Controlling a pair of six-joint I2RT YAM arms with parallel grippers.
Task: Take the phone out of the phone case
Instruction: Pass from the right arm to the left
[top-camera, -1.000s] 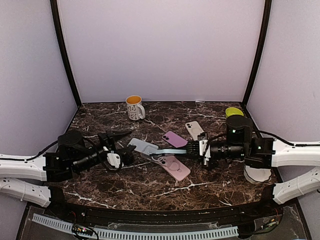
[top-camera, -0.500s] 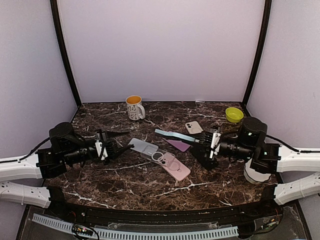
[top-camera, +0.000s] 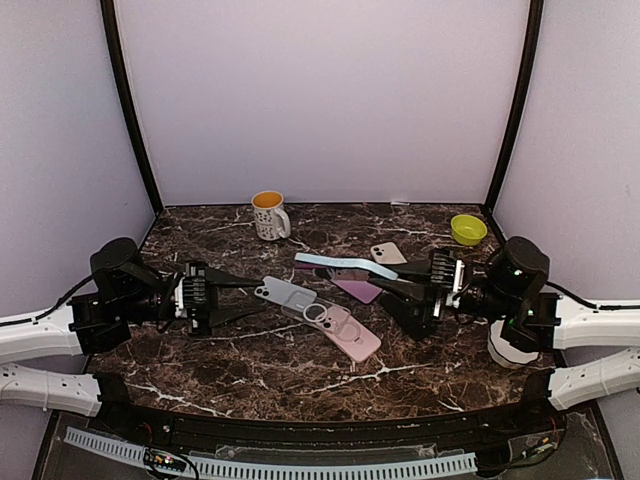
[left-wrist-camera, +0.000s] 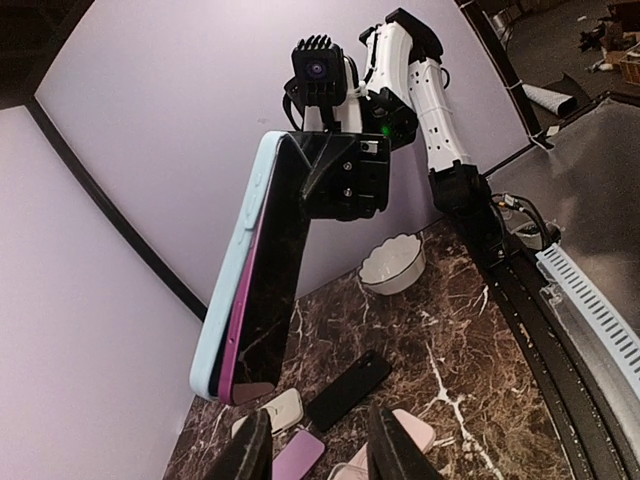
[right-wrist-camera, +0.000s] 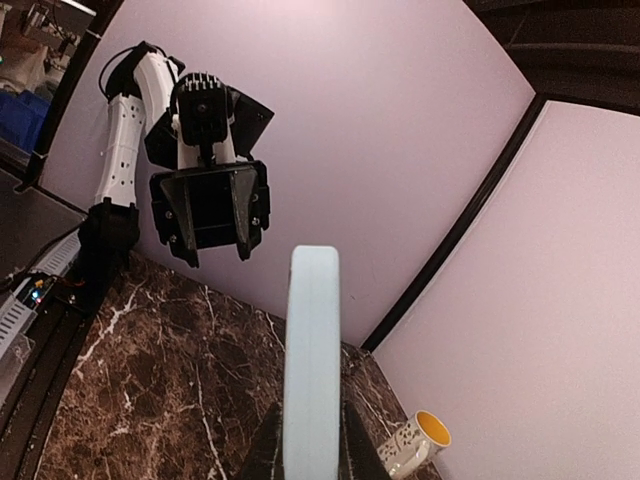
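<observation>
Okay, phone: the phone is up in the air over the middle of the desk, touching nothing below, and it sits in its light blue case.
Long axis: it runs side to side across the desk, roughly level. One short end is clamped on the right and the free end sticks out toward the left edge.
Right hand: the right hand is pinched tight on the phone's right-hand end. From its own wrist view the blue edge stands straight up between the fingers.
Left hand: the left hand faces it from the left side of the desk. Its fingers are partly spread, a narrow-to-middling gap, with nothing between them and nothing touched.
Which hand is nearer: the right one has the phone. The left is the free hand, close to the loose end but clearly apart from it.
Line-up: in the left wrist view the phone sits high and to the left of the finger gap, so I'd judge the two are not squared up yet.
What the move turns on: the free end points at the left hand, so the approach would be along that long axis to catch the case rim or a corner.
Rim detail: a pink strip shows between the blue case and the dark glass, and I can't tell whether it has started to part.
Underneath: loose cases lie flat on the desk below.
</observation>
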